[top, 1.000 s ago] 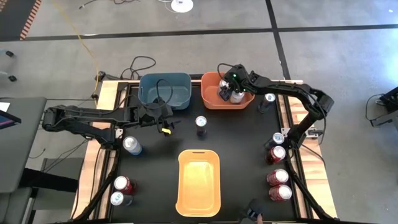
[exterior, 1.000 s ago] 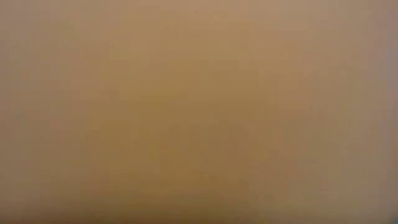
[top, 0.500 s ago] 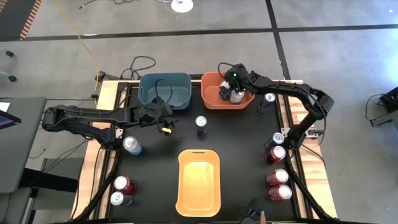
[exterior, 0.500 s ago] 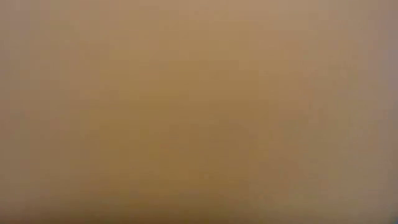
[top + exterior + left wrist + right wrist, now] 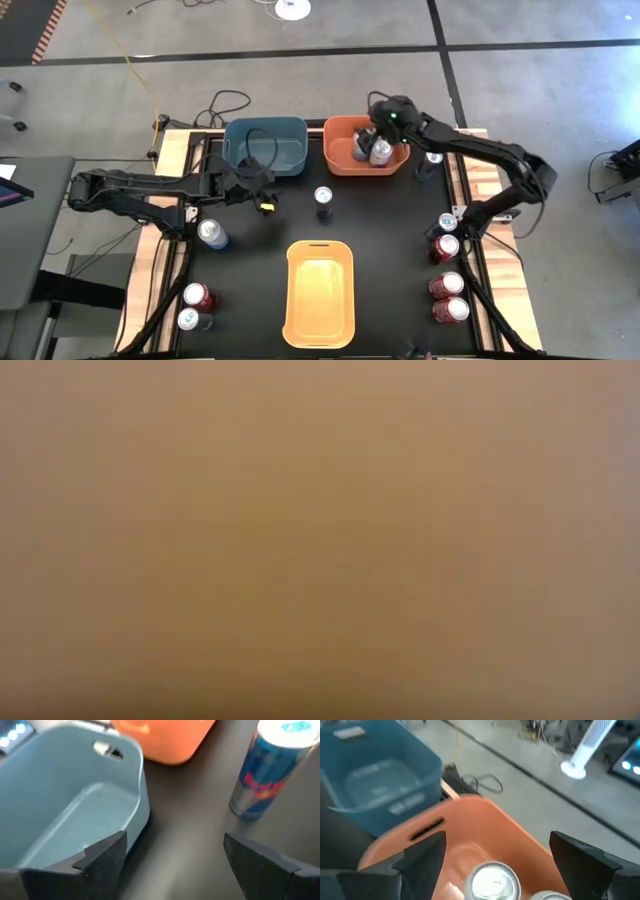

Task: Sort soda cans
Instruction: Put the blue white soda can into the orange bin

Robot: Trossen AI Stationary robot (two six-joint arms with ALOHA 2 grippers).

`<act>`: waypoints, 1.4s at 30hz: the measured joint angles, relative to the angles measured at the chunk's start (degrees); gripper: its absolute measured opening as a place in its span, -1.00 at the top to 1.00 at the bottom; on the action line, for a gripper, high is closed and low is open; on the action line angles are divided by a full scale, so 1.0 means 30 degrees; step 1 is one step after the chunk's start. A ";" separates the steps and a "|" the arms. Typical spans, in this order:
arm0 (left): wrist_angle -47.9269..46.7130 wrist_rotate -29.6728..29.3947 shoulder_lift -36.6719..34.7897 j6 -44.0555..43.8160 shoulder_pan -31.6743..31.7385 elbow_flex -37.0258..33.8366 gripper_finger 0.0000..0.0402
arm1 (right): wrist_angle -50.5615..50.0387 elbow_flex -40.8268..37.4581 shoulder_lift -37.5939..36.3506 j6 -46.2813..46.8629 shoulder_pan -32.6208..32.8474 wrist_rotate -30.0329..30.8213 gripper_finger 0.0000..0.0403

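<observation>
At table centre: a blue soda can (image 5: pixel 323 199) is stood upright on the black table top (image 5: pixel 390 260), just beyond the far end of the yellow bin (image 5: pixel 320 292); it is also seen in the left wrist view, beside the blue bin's corner
Left gripper (image 5: pixel 262 196): held low at about 9 o'clock from the blue can, just in front of the blue bin (image 5: pixel 265 145); its two fingers (image 5: pixel 102 857) are spread wide and nothing is held between them
Right gripper (image 5: pixel 378 135): held over the orange bin (image 5: pixel 340 160) at the table's 12 o'clock edge; fingers (image 5: pixel 422 855) are spread wide with nothing gripped; a silver can top (image 5: pixel 492 880) is seen below, between them but untouched
Cans in orange bin: silver-grey cans (image 5: pixel 379 151) are stood inside, partly hidden by the gripper; the count cannot be told
Right edge, about 3 to 4 o'clock: three red cans (image 5: pixel 446 286) and one light can (image 5: pixel 447 223) are lined up; another can (image 5: pixel 433 158) is stood near 1 o'clock, beside the orange bin
Left edge, about 8 to 9 o'clock: a blue can (image 5: pixel 211 234), a red can (image 5: pixel 198 296) and a light-topped can (image 5: pixel 190 320) are stood
Yellow bin: nothing is seen inside
Blue bin: nothing is seen inside
Low view: filled by a blurred tan surface; nothing can be told
</observation>
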 joint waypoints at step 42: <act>-1.6862 0.4103 -0.4364 -1.0688 -0.5096 0.3512 -0.29 | 0.6397 -1.1666 -1.0612 0.6069 1.2769 -0.0037 -0.21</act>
